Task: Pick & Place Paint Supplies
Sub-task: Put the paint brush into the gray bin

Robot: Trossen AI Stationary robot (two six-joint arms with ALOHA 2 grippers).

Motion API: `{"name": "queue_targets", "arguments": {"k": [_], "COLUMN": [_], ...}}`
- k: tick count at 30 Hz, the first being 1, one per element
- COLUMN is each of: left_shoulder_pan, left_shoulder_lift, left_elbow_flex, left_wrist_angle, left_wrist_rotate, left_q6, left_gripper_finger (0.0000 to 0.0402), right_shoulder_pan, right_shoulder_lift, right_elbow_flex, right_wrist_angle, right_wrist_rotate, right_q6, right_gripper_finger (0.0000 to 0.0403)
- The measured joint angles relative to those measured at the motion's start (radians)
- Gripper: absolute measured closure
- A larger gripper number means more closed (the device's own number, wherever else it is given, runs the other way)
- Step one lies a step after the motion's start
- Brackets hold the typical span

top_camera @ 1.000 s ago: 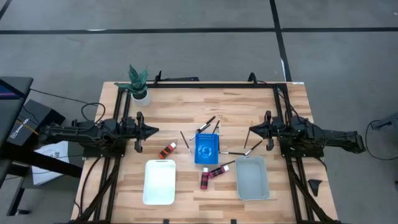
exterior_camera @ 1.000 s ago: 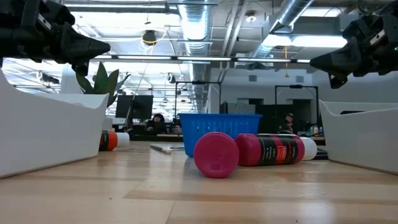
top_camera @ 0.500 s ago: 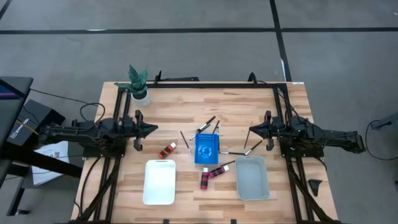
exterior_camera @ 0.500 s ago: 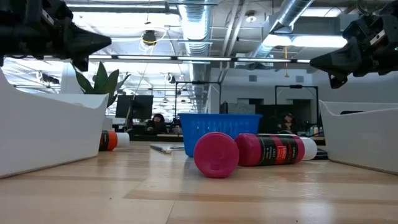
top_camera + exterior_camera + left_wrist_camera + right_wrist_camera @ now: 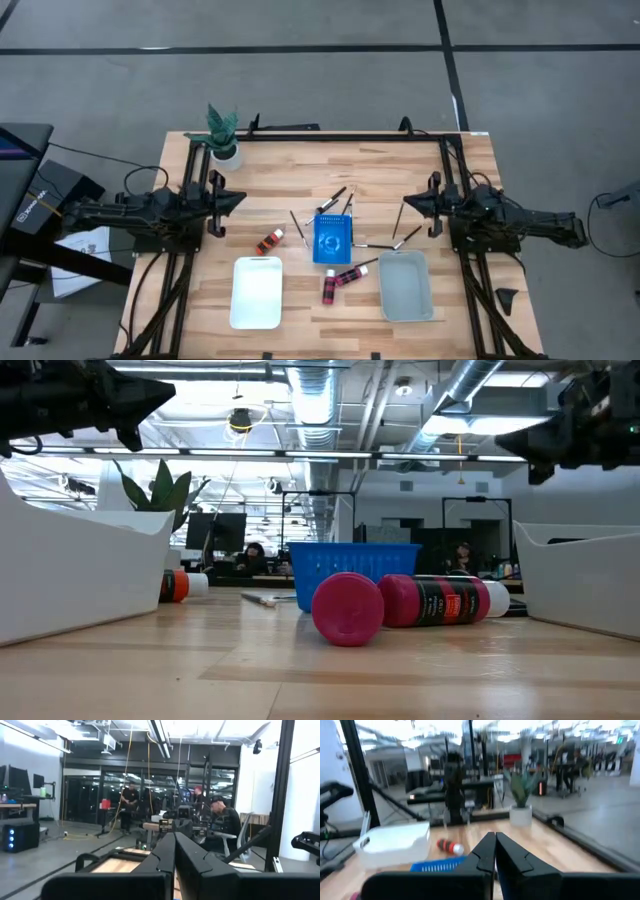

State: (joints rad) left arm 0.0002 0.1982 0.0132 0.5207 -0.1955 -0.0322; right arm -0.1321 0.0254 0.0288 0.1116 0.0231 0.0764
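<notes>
Left gripper [image 5: 240,197] at 9 o'clock, fingers together, empty. Red paint bottles: one [image 5: 270,241] left of blue rack [image 5: 332,238], two [image 5: 340,278] at its 6; brushes [image 5: 333,198] around it. Right gripper [image 5: 404,205] at 3 o'clock, fingers together, empty.

You have three red paint bottles lying on their sides. One with a white cap [image 5: 270,241] sits at nine o'clock from the blue rack [image 5: 332,238], well apart from the others. Two more lie touching at six o'clock from the rack: a white-capped bottle [image 5: 351,272] angled toward two o'clock, and a second bottle [image 5: 329,287] beside it. Thin dark brushes [image 5: 334,197] lie scattered around the rack from ten to three o'clock.
</notes>
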Motion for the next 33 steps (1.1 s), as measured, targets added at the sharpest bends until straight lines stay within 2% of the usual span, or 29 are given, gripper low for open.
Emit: {"name": "queue_targets", "arguments": {"k": [8,16,20,26,29,33], "left_shoulder_pan": [0.000,0.000,0.000,0.000,0.000,0.000], "left_shoulder_lift": [0.000,0.000,0.000,0.020,0.072,0.184], "left_elbow_flex": [0.000,0.000,0.000,0.071,0.118,0.190], "left_wrist_angle": [0.013,0.027,0.065,0.089,0.088,0.088], "left_wrist_rotate": [0.002,-0.016,-0.002,-0.001,-0.016,-0.047], "left_q6": [0.028,0.050,0.054,0.122,0.183,0.254], "left_gripper_finger": [0.0402,0.0390,0.0348,0.0248,0.0208,0.0182], "right_shoulder_pan": [-0.002,-0.021,-0.021,0.000,0.015,0.020], "right_shoulder_lift": [0.000,0.000,0.008,0.089,0.148,0.239], "right_elbow_flex": [0.000,0.001,0.030,0.153,0.220,0.307], "right_wrist_angle": [0.159,0.242,0.207,0.070,0.016,-0.043], "right_wrist_rotate": [0.003,0.003,0.003,-0.022,-0.023,-0.022], "right_q6": [0.055,0.052,0.048,0.048,0.048,0.044], "right_gripper_finger": [0.0395,0.0391,0.0361,0.0273,0.0232,0.0196]}}
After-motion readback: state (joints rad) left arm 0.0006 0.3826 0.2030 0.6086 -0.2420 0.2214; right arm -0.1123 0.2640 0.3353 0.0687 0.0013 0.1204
